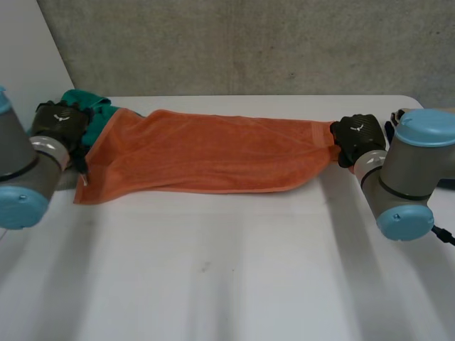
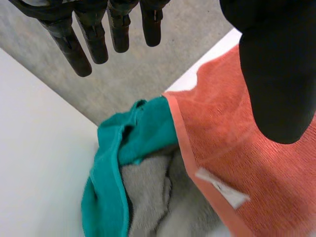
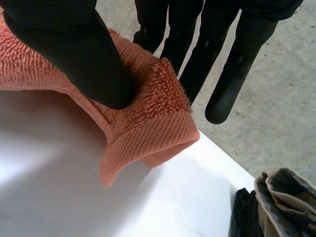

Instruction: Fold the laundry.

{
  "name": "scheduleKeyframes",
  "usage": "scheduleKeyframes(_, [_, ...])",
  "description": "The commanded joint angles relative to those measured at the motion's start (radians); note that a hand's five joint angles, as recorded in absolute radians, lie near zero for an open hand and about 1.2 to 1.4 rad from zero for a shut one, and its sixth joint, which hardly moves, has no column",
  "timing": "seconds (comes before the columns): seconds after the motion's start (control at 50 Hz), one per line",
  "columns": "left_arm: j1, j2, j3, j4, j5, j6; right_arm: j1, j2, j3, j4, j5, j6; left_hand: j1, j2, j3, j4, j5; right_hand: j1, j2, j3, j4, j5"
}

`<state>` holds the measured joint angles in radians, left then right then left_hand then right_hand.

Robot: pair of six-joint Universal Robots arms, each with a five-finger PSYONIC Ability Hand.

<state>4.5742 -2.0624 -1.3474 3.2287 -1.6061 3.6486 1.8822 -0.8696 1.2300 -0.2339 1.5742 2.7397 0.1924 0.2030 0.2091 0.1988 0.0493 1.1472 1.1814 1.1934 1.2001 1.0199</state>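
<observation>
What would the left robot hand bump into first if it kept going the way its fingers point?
Probably the teal cloth, heaped just beyond the left robot hand; depth is hard to judge.

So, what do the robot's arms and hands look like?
The left arm and right arm are thick grey cylinders with round light-blue caps at the joints. The left hand and right hand are black, with slim fingers and a broad, smooth thumb.
</observation>
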Motion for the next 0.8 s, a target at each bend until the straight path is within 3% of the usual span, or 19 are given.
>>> scheduleKeyframes(0.02, [0.086,0.009,-0.038,-0.171,0.155,-0.010,-0.008,-0.009,-0.003,0.005,-0.005,-0.002,0.027,0.016,0.010,0.020,-0.005,0.249,0.215,0.203,0.196,0.202])
scheduleKeyframes(0.18, [0.147,-0.071,-0.026,-0.293,0.298,0.019,-0.003,0.001,-0.004,0.007,-0.006,-0.006,0.059,0.049,0.043,0.053,0.028,0.249,0.215,0.203,0.196,0.202])
scheduleKeyframes(0.8, [0.043,-0.341,0.260,-0.239,0.198,0.067,0.008,0.027,0.006,0.007,-0.008,-0.063,0.505,0.495,0.489,0.499,0.474,0.249,0.215,0.203,0.196,0.202])
